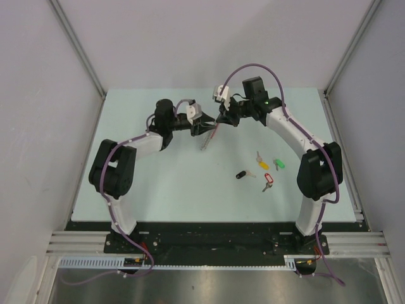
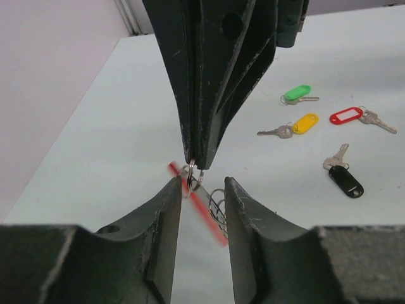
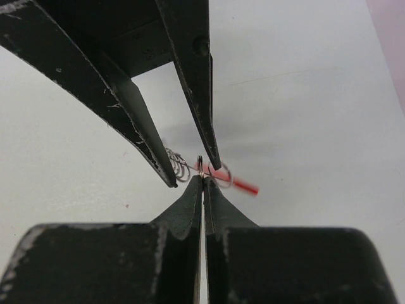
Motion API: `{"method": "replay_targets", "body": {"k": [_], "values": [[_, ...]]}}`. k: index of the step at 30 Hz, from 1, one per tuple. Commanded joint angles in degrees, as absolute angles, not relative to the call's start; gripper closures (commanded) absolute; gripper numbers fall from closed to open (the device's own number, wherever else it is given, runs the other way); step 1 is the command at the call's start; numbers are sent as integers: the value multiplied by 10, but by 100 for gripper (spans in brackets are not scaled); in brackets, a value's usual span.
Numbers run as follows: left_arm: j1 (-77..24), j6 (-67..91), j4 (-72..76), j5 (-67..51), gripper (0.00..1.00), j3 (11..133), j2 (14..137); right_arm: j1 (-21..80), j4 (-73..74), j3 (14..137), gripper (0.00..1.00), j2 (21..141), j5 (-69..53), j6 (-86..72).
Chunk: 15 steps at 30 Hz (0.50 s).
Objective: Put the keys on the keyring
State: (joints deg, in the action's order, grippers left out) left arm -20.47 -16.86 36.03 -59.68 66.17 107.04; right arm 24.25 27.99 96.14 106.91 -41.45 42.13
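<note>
Keyring (image 2: 205,215) is seen held up off the table (image 1: 158,183), hung slantwise between the two grippers over the far-centre of the surface; its red arc is blurred in both wrist views. R gripper (image 3: 202,179) is noted fully together, tips pinched on one small metal ring at the loop's upper end. L gripper (image 2: 202,182) is set opp. it: its fingers (image 2: 168,215) are held part-way apart w/ the loop between them, red arc and the row of silver rings held by neither pad. This is read as not clamped on the keyring, tho the gap is fine & partly blurred. R tips are found just above the gap of L, nearly touching it. No key is threaded yet. Green key (image 2: 297,93), yellow key (image 2: 305,122), red key (image 2: 347,115) & black key (image 2: 347,182) are laid flat on the table, on the R arm's side, well apart from the keyring. In top view, yellow & green are placed side by side; black & red are set nearer the bases, black furthest L.
</note>
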Motion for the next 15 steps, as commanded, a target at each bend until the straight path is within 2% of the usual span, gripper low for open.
{"method": "replay_targets", "body": {"k": [1, 15], "values": [[-210, -195, 337, -570, 61, 674, 1049, 241, 254, 959, 100, 1045, -421, 432], [-212, -157, 330, -600, 64, 692, 1037, 242, 279, 955, 100, 1045, -419, 468]]}}
